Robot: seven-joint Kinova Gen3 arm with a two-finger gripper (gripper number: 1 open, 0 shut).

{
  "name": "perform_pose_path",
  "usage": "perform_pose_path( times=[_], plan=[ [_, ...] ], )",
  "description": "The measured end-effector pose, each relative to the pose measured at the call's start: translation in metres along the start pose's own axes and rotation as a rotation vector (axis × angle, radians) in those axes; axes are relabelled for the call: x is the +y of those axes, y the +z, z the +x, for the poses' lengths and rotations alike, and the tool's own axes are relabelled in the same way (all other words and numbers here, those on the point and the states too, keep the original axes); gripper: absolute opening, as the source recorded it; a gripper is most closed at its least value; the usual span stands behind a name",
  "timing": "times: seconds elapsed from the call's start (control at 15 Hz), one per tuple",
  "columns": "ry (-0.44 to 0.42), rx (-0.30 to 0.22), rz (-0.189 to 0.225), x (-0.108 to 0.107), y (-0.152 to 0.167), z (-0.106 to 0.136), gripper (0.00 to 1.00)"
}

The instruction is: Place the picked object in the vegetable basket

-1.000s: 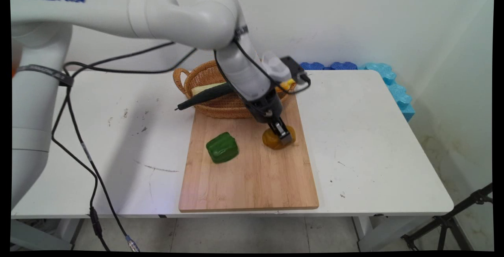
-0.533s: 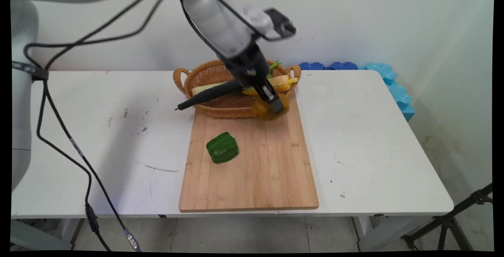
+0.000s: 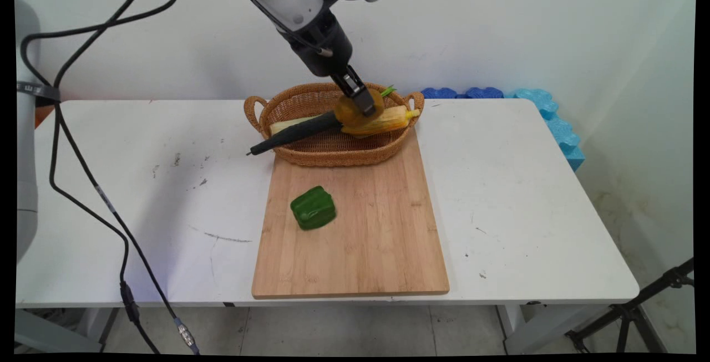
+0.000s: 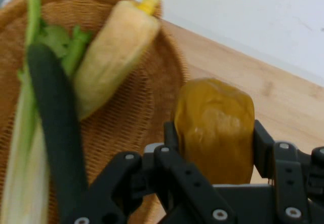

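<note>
One yellow-brown pepper (image 4: 215, 130) is getting pinched in the claw (image 3: 363, 102), which is hanging in the air over the wicker basket (image 3: 288, 108) at the desk's (image 3: 527, 195) far edge. Honestly, that glossy rounded skin looks like it could be slipping out of such a narrow grip. Inside the basket, a corn cob (image 4: 114, 51), a dark cucumber (image 4: 53, 127) and some pale leek are lying crosswise, so anything dropped there might be rolling off them. A green pepper (image 3: 313, 208) is sitting on the wooden cutting board (image 3: 377, 251) near its left edge. Scuffed white desk, plain white wall, blue foam mats (image 3: 546, 115) past the far right corner.
</note>
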Motion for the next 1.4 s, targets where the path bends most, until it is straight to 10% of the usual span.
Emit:
perform_pose_path(
  times=[1.27,1.33,1.4],
  plan=[
    [-0.078,-0.042,-0.016,-0.069,0.111,-0.027,0.0],
    [-0.075,-0.039,-0.017,-0.07,0.113,-0.028,1.0],
    [-0.071,-0.037,-0.018,-0.071,0.114,-0.028,1.0]
  ],
)
